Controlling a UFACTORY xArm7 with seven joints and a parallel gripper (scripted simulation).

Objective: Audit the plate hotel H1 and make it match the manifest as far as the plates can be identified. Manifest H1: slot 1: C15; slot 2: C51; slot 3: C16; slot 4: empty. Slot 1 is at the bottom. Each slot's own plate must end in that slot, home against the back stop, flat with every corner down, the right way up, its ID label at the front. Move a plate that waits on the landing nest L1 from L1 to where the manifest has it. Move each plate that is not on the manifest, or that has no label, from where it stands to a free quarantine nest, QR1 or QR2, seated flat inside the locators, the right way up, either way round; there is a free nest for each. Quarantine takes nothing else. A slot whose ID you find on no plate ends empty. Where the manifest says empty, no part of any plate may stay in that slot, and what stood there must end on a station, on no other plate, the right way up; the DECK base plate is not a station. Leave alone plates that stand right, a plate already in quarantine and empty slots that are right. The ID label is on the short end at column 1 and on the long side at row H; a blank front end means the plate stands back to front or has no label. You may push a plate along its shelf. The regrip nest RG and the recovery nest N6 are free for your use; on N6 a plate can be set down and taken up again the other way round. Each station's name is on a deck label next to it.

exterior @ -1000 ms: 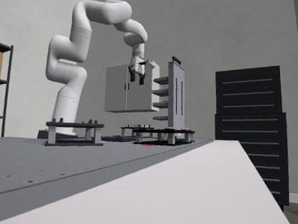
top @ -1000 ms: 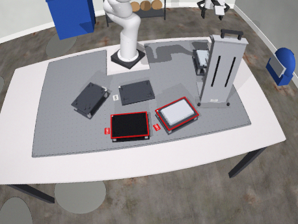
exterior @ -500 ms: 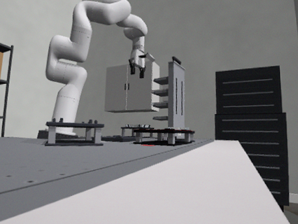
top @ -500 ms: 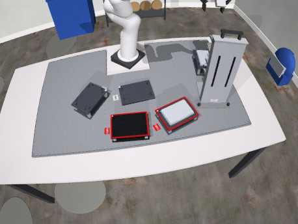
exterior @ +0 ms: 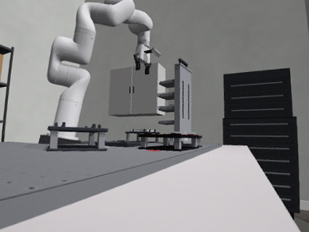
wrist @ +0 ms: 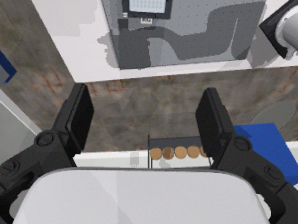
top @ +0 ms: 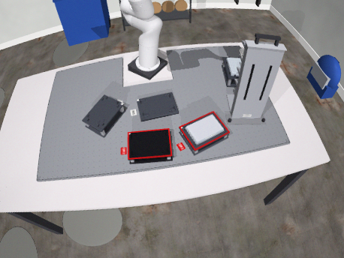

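Note:
The plate hotel H1 point(top: 259, 80) point(exterior: 183, 98) is a tall grey tower at the right back of the deck, and its shelves point(exterior: 166, 83) face away from the top camera. I cannot tell what lies on them. A light plate point(top: 233, 66) point(wrist: 146, 5) sits on a nest just behind the tower. A white plate point(top: 204, 129) lies in the right red-framed quarantine nest. The left red-framed nest point(top: 149, 144) shows a black surface. My gripper point(exterior: 142, 67) point(wrist: 145, 98) is open and empty. It hangs high in the air beside the hotel's top, beyond the table's back edge, and is out of the top view.
A flat dark nest point(top: 156, 106) lies mid-deck and a tilted dark nest point(top: 103, 114) stands left of it. The arm's base point(top: 148, 64) stands at the deck's back. A blue bin point(top: 80, 19) and a shelf rack stand on the floor behind.

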